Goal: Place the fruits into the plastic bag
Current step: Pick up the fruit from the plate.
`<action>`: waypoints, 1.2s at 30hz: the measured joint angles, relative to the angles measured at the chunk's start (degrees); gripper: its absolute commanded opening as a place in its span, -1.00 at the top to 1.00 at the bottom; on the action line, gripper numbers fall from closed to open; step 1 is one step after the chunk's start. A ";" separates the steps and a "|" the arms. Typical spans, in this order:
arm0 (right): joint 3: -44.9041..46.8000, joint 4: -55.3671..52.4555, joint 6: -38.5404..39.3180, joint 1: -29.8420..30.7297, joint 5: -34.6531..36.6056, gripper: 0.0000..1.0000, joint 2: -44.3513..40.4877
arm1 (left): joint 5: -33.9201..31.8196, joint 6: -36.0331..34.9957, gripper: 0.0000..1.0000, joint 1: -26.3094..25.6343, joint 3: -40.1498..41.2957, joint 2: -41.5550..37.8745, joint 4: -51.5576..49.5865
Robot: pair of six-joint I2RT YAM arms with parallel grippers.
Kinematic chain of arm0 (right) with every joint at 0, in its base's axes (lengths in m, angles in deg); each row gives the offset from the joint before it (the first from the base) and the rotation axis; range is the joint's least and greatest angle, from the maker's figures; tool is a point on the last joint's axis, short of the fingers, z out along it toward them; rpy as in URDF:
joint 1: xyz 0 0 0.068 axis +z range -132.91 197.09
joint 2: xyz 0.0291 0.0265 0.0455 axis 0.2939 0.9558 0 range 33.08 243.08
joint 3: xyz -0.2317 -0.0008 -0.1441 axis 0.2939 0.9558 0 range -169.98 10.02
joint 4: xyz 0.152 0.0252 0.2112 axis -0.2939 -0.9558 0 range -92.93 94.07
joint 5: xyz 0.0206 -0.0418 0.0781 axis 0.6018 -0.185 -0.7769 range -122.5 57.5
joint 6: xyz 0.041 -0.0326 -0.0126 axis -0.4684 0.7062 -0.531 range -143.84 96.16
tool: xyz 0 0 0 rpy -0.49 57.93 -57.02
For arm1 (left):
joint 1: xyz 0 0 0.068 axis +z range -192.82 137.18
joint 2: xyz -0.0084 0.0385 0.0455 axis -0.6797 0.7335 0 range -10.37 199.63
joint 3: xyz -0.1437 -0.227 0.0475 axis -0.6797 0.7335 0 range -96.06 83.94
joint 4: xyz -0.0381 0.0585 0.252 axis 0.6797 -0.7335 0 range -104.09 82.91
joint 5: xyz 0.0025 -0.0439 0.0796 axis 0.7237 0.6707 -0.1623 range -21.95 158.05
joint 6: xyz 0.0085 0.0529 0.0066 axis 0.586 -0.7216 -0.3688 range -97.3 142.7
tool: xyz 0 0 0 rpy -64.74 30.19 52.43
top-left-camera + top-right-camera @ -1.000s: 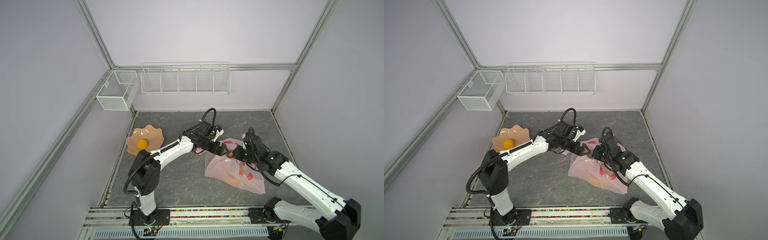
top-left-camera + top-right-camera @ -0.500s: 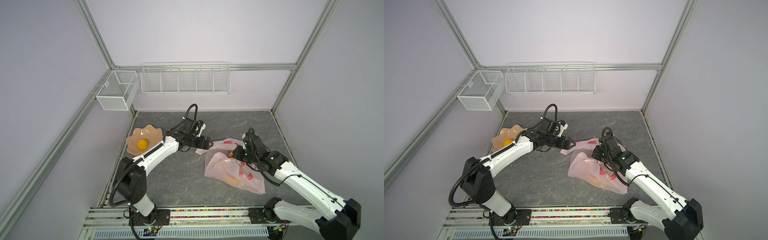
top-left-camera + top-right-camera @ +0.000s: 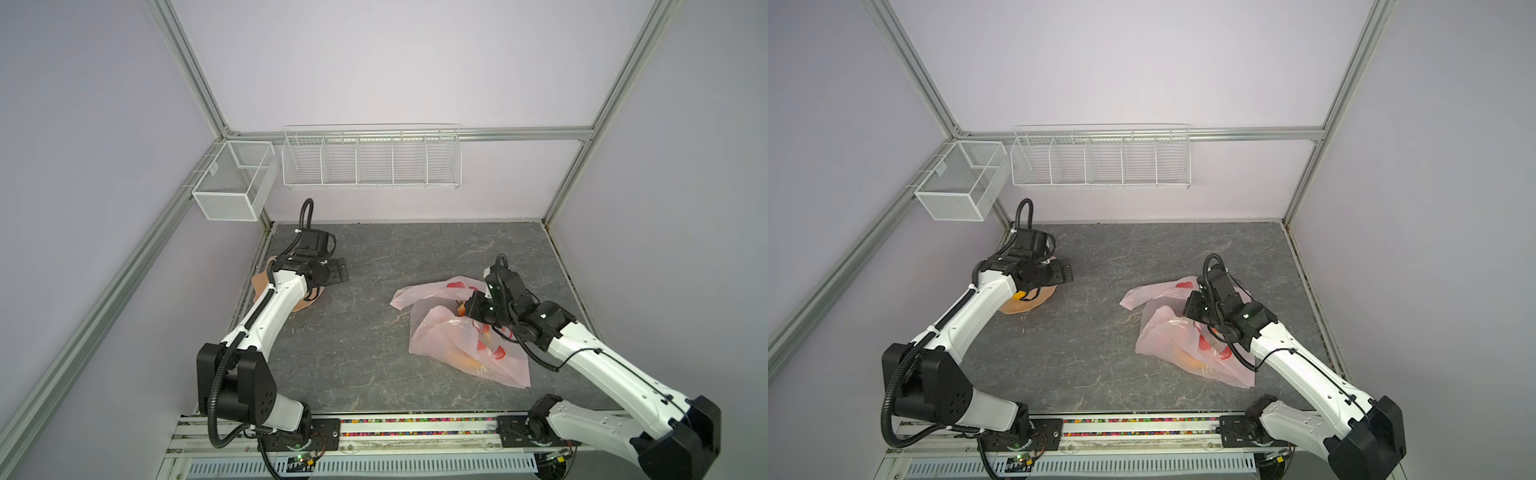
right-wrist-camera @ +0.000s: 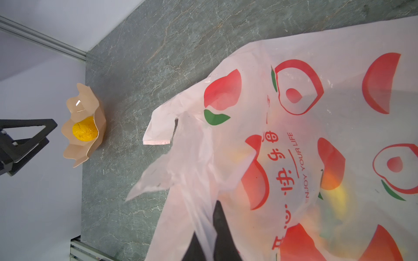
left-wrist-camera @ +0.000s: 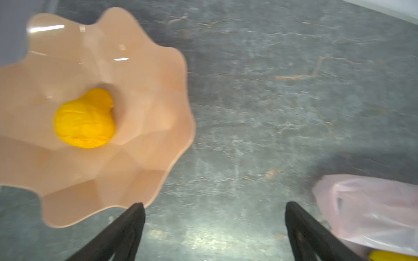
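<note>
The left pincer (image 5: 214, 205) hangs with its fingers wide apart and nothing between them, over the table (image 5: 282, 95) just beside the peach wavy-edged dish (image 5: 158, 158), where the yellow pear (image 5: 84, 119) lies alone in the sunken middle. The right pincer (image 4: 212, 226) is closed, fingers together on a fold of film at the mouth of the plastic bag (image 4: 294, 140), which lies crumpled on the table well apart from the dish. Blurred yellow and orange shapes (image 4: 337, 192) show through the film, so the pear looks like the last fruit out. The likely trouble starts at the dish: its walls slope up around the pear, so a finger coming down off-centre could catch the wavy rim and shove or tip what seems a light dish. The pear is rounded and uneven, so a pinch away from its widest part could squirt it sideways. The carry crosses bare table, where a weak hold would drop it. At the bag, the thin film could slide from the closed pincer and let the mouth sag, and the loose handle (image 4: 158, 135) flopped toward the dish could fold across the opening
</note>
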 measured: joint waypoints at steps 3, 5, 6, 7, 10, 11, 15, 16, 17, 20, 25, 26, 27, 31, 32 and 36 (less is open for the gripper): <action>0.00 0.00 0.00 0.00 -0.02 0.87 0.00 | -2.10 -1.57 -0.93 4.39 -0.11 1.86 -1.01; 0.00 0.00 0.00 0.00 -0.07 0.87 0.00 | -3.08 -2.45 -0.93 6.58 -0.15 3.58 -1.03; 0.00 0.00 0.00 0.00 -0.07 0.87 0.00 | -3.54 -3.02 -0.94 7.74 -0.17 4.72 -1.01; 0.00 0.00 0.00 0.00 -0.20 0.87 0.02 | -3.85 -3.28 -0.94 8.50 -0.20 5.53 -1.01; 0.00 -0.02 0.00 -0.02 -0.26 0.87 0.02 | -4.72 -4.52 -0.94 10.91 -0.85 8.61 -1.01; 0.00 -0.02 0.00 0.00 -0.26 0.87 0.00 | -4.92 -4.85 -0.93 11.65 -1.27 9.70 -0.94; 0.00 -0.07 0.00 -0.02 -0.24 0.87 0.00 | -5.09 -5.70 -0.92 14.71 -2.97 13.79 -0.13; 0.00 -0.07 0.00 -0.02 -0.24 0.87 0.00 | -5.07 -5.92 -0.92 15.23 -3.32 14.60 0.04; 0.00 -0.09 0.00 0.00 -0.24 0.87 0.00 | -5.11 -6.23 -0.92 15.89 -3.89 15.76 0.24; 0.00 -0.11 0.00 -0.02 -0.22 0.87 0.00 | -5.05 -6.95 -0.91 16.96 -5.33 18.71 1.03; 0.00 -0.20 0.00 -0.11 -0.22 0.87 0.00 | -4.59 -7.89 -0.89 18.45 -6.95 22.23 2.10; 0.00 -0.26 0.00 -0.11 -0.22 0.87 0.00 | -4.52 -8.02 -0.89 18.73 -7.50 22.95 2.21; 0.00 -0.31 0.00 -0.11 -0.22 0.87 0.00 | -4.42 -8.31 -0.88 18.99 -8.09 23.54 2.32; 0.00 -0.35 -0.02 -0.11 -0.22 0.87 0.00 | -3.78 -8.96 -0.83 19.32 -9.81 25.35 3.63; 0.00 -0.39 -0.02 -0.11 -0.22 0.87 0.00 | -3.45 -8.98 -0.82 19.39 -9.86 25.59 4.09; 0.00 -0.46 -0.02 -0.11 -0.22 0.87 0.00 | -2.21 -9.42 -0.74 19.41 -10.84 26.99 4.46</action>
